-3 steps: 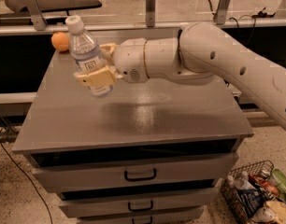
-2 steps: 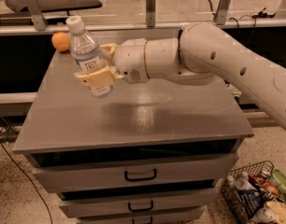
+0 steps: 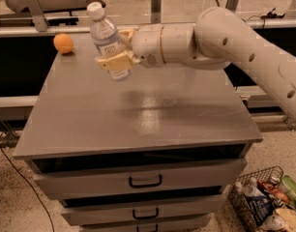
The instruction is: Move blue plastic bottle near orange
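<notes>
Grey drawer cabinet (image 3: 138, 115) fills the middle, a soft glare on its flat top, and the gripper (image 3: 118, 50) sits above its back-left part. Three drawers (image 3: 90, 182) down the front, each with a black handle (image 3: 145, 181). Speckled floor (image 3: 17, 211) below, a black cable (image 3: 20, 175) trailing at left, a wire basket (image 3: 241, 199) of packets bottom right. Metal rails (image 3: 41, 30) and dark panels (image 3: 17, 66) run behind.

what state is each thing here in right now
bottle, capped, tilted, held in the air above the cabinet
gripper, fingers shut on the bottle, over the cabinet's far left part
orange, resting at the cabinet's far left corner, apart from the bottle
drawers, look shut
basket, on the floor, filled
</notes>
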{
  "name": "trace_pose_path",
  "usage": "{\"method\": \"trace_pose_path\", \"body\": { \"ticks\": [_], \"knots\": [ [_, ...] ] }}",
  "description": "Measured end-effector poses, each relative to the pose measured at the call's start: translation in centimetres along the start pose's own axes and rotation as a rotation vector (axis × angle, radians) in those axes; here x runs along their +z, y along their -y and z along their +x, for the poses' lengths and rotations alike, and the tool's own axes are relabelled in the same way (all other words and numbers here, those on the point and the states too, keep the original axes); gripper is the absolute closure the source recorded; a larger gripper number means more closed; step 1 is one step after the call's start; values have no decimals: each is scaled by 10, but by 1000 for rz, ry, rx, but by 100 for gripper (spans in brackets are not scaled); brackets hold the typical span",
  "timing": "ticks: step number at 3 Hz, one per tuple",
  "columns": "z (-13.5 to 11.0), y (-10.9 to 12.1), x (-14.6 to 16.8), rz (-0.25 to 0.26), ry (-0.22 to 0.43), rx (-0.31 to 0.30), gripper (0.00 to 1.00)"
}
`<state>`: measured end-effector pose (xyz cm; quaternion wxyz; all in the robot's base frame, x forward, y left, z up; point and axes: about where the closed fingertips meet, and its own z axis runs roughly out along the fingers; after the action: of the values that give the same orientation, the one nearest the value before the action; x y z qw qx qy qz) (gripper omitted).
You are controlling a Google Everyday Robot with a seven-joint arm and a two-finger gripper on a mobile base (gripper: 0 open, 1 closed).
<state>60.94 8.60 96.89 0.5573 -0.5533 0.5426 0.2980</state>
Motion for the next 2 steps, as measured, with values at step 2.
{"method": "trace_pose_path", "body": {
  "ticks": [2],
  "knots": [
    [12, 99, -27, 164, -29, -79, 100]
  ]
}}
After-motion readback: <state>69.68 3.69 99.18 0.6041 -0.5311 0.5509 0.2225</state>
